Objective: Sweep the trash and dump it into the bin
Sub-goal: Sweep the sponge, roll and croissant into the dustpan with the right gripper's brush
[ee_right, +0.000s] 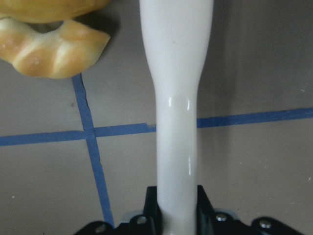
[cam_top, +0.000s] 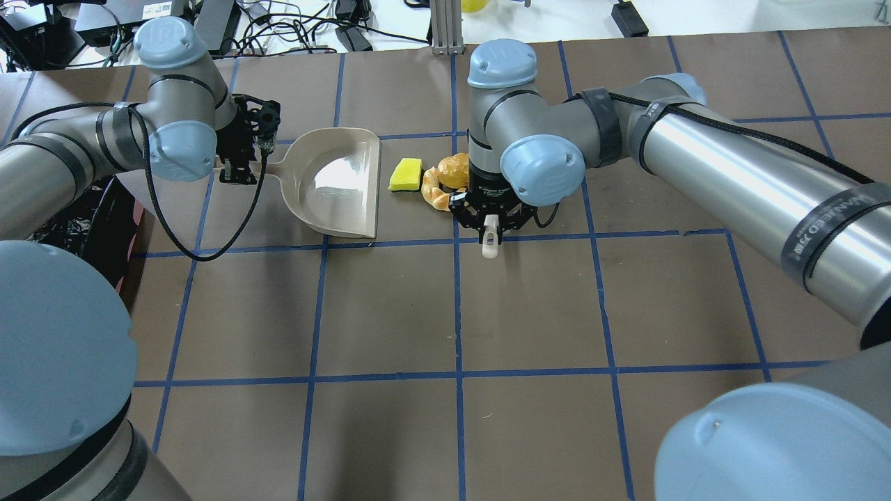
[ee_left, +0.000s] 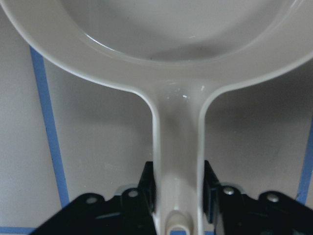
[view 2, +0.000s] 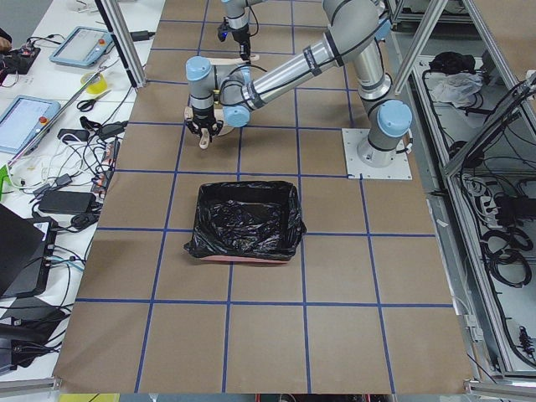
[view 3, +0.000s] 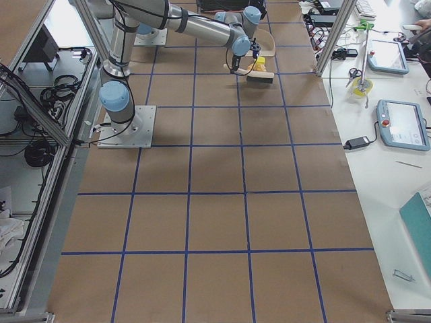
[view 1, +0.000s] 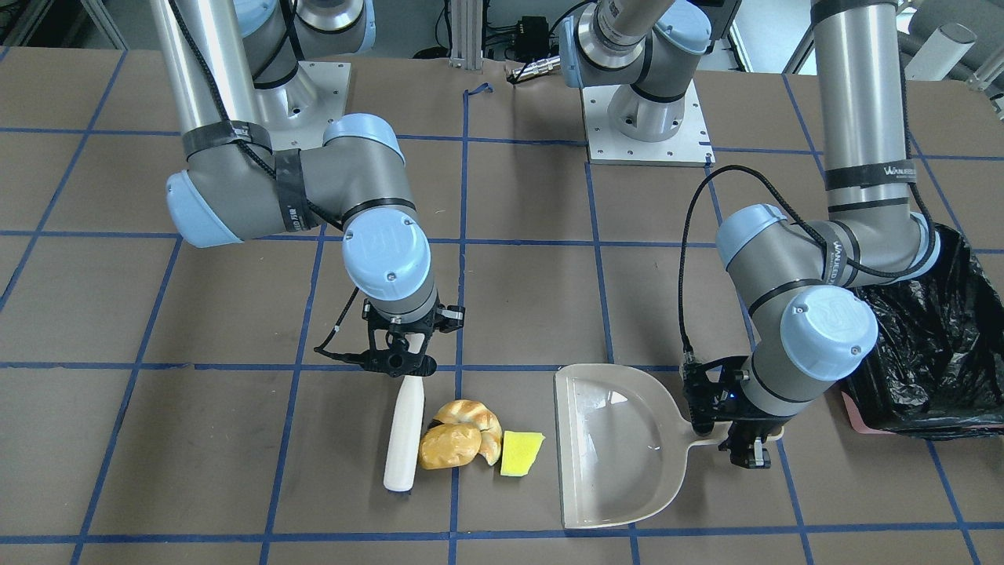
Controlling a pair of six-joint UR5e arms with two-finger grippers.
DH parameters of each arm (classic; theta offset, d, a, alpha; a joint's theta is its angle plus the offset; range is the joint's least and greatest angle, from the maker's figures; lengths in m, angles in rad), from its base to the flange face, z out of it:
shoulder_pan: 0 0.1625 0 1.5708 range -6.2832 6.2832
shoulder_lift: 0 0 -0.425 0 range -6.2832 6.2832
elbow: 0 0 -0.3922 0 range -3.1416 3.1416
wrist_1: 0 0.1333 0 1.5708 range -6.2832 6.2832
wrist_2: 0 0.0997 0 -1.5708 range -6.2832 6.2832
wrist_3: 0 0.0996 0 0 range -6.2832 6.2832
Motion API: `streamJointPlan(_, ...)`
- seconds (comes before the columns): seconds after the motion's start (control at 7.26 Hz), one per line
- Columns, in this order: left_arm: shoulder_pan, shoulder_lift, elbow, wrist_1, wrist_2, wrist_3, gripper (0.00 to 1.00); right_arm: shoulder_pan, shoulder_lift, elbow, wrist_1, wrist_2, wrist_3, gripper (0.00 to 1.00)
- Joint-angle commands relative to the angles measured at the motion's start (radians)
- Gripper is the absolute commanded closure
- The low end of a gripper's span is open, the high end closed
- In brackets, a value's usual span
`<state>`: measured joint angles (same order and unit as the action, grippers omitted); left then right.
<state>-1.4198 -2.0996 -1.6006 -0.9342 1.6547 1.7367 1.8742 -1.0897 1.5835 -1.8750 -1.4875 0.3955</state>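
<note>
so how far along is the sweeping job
Done: left gripper shut on the handle of the beige plastic dustpan, right gripper shut on the white brush. In hand: brush beside the bunched golden croissant, round bread roll and yellow sponge block, all short of the empty pan. Left: sweep them in, dump into the black-bag-lined bin.

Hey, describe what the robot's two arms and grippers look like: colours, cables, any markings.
The left arm and right arm are silver tubes with grey joints and light-blue caps. Black braided cables run along them under black straps with white lettering. The left gripper and right gripper are black two-finger frames.
</note>
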Motion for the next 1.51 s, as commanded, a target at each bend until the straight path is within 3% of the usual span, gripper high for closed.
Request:
streamJointPlan(0.0, -0.001, 0.003, 0.001, -0.002, 0.0, 0.001, 1.0, 0.046, 0.02, 0.0, -0.042, 0.026, 0.058, 1.0)
streamJointPlan(0.41, -0.001, 0.001, 0.001, -0.002, 0.0, 0.0, 1.0, 0.115, 0.068, -0.045, -0.122, 0.056, 0.184, 1.0)
streamJointPlan(0.83, -0.001, 0.006, 0.001, -0.003, 0.002, 0.001, 1.0, 0.204, 0.203, -0.242, -0.116, 0.098, 0.318, 1.0)
streamJointPlan(1.38, -0.001, 0.007, 0.001, -0.003, 0.002, 0.001, 1.0, 0.238, 0.209, -0.287, -0.122, 0.177, 0.364, 1.0)
